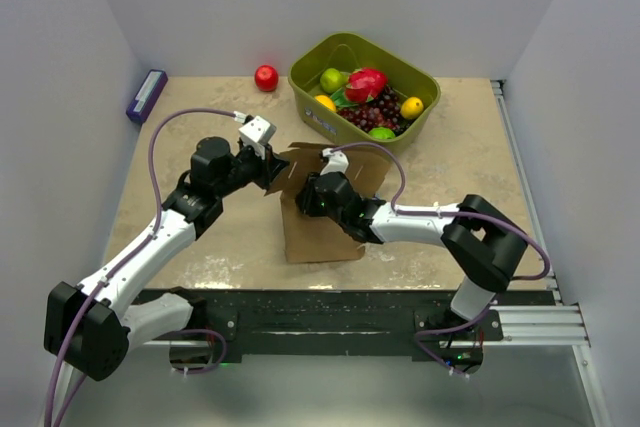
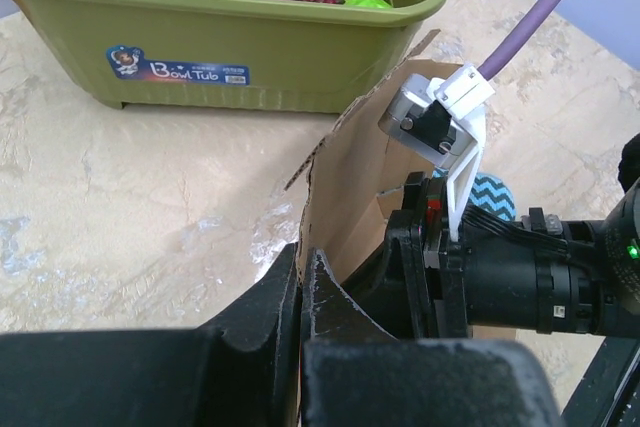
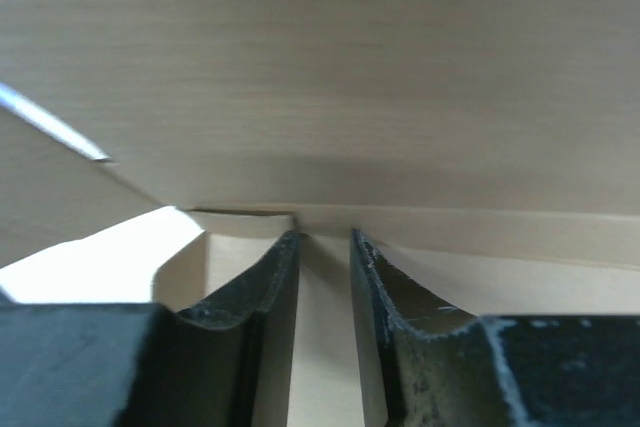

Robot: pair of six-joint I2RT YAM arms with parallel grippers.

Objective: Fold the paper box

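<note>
**Box part-raised at mid-desk**

Box (image 1: 322, 232) sits on the desk (image 1: 470, 162), just near of the green basket (image 1: 300, 77). Left tool (image 1: 272, 173) is clamped on its raised left wall. Right tool (image 1: 302, 197), jaws slightly apart, reaches inside against a panel.

The beige marbled table (image 1: 470, 147) carried a green tub (image 1: 310, 102) of fruit at the back, a red apple (image 1: 266, 78) near it, a purple box (image 1: 146, 95) far left, and the paper box (image 1: 320, 237) centrally.
</note>
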